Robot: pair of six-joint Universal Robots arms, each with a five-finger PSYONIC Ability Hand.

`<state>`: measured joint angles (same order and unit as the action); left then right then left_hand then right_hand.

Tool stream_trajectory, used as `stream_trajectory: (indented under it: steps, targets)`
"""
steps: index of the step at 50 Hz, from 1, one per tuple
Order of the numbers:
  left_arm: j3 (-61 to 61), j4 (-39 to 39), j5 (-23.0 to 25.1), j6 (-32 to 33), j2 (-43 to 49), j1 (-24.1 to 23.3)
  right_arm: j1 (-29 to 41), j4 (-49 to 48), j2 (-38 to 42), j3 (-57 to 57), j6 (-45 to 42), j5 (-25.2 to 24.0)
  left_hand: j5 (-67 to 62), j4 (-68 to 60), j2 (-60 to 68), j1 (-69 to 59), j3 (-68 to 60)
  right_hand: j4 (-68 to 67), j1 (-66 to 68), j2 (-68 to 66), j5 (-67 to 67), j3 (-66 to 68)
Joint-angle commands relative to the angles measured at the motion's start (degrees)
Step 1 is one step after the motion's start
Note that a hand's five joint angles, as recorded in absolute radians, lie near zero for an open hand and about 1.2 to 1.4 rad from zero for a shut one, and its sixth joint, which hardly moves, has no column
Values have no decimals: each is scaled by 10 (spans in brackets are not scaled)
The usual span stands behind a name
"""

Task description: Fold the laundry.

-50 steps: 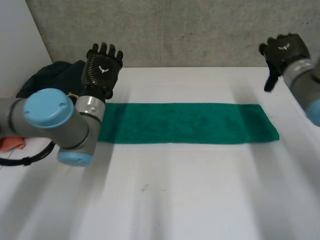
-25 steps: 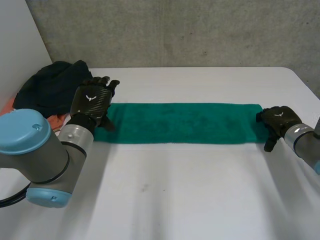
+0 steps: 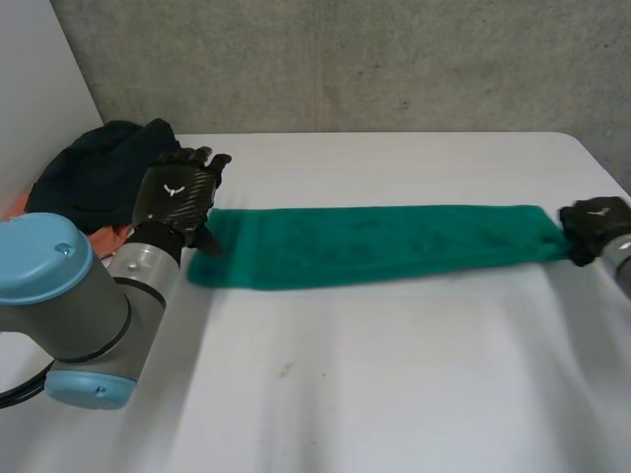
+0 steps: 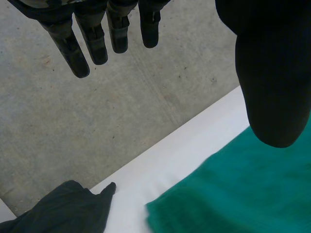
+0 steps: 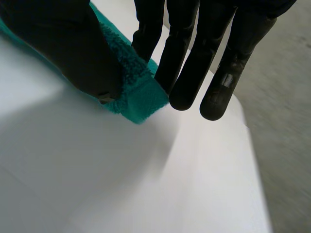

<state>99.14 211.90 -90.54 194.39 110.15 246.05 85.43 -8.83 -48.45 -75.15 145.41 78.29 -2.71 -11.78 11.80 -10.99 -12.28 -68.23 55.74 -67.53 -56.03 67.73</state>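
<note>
Head view: white table (image 3: 394, 394) with the green towel (image 3: 375, 244) laid across it as one long narrow strip, running left to right, mostly flat. You get both ends there, but the finger detail is in the wrist views.

The towel's left end is slightly rumpled and sits a bit nearer than its right end. The right end is close to the table's right edge. Terry pile, single colour.

Left arm (image 3: 69, 296) covers the near-left of the table. Left hand (image 3: 175, 197) is at the towel's left end. In the left wrist view its fingers (image 4: 92, 39) are straight and spread, with the thumb (image 4: 272, 73) over the cloth, so it's relaxed and gripping nothing.

Right hand (image 3: 592, 219) is at the towel's right end. In the right wrist view the end corner is pinched between its thumb and straight fingertips (image 5: 184, 97).

Dark clothes pile (image 3: 94, 172) sits far left, just beside the left hand. The left wrist view shows a strip of bare table between it and the towel. An orange cloth (image 3: 116, 236) peeks out under the pile.
</note>
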Motion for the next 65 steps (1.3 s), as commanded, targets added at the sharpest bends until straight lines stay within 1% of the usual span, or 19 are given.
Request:
stream_trajectory:
  steps: [1,5,8,11,13,19,23,28,36,39,40,42,47,48,50,51,55,59,65]
  targets:
    - [7,-6,0,-1,-14,2,-84,5,-5,11,-128,12,25,16,-16,8,21,-118,243,-125,-140,123]
    - [7,-6,0,-1,-17,7,-89,1,-8,12,-196,4,25,16,-16,8,21,-118,243,-125,-140,123]
    - [4,-6,0,-2,-19,8,-80,-2,-20,18,-200,1,25,16,-16,8,21,-118,243,-125,-140,123]
    - [1,-6,0,-2,-20,10,-27,-7,-59,27,-189,-2,25,16,-16,8,21,-118,243,-125,-140,123]
    - [0,-6,0,-2,-21,10,33,-20,-82,31,-183,-8,25,16,-16,8,21,-118,243,-125,-140,123]
    - [-1,-6,0,-2,-24,13,157,-61,-90,43,-184,-49,27,17,-18,9,22,-118,243,-125,-140,123]
    - [-3,-6,0,-2,-24,16,246,-78,-66,62,-184,-80,25,16,-16,8,21,-118,243,-125,-140,123]
    - [-3,-6,1,-1,-23,19,377,-73,9,125,-185,-102,25,16,-16,8,21,-118,243,-125,-140,123]
    - [-10,-4,1,2,-14,20,472,-66,129,187,-192,-136,25,16,-16,8,21,-118,243,-125,-140,123]
    - [-18,-4,1,4,-6,16,481,-53,140,189,-192,-134,27,17,-18,9,22,-115,240,-122,-137,120]
    - [-21,-4,1,5,-3,15,481,-45,138,189,-189,-126,27,17,-18,9,22,236,-112,229,214,-231]
    - [-32,-4,1,6,8,11,478,-36,133,189,-181,-110,27,17,-18,9,22,582,-457,575,560,-577]
    - [-63,-3,1,3,27,-4,469,-6,81,176,-116,-23,25,16,-16,8,21,582,-457,575,560,-577]
    - [-70,-4,1,2,32,-10,449,4,57,160,-69,1,25,16,-16,8,21,582,-457,575,560,-577]
    - [-95,-5,1,3,49,-33,424,12,33,140,-12,18,25,16,-16,8,21,582,-457,575,560,-577]
    - [-104,-5,1,2,55,-41,397,15,7,118,46,24,25,16,-16,8,21,582,-457,575,560,-577]
    - [-144,-6,0,4,89,-72,349,28,-53,57,162,23,23,14,-14,6,19,582,-457,575,560,-577]
    - [-177,-6,1,5,128,-92,316,44,-62,4,196,20,22,12,-13,4,17,582,-457,575,560,-577]
    - [-229,-13,4,7,188,-117,263,38,-51,-44,154,21,12,2,-2,-6,7,582,-457,575,560,-577]
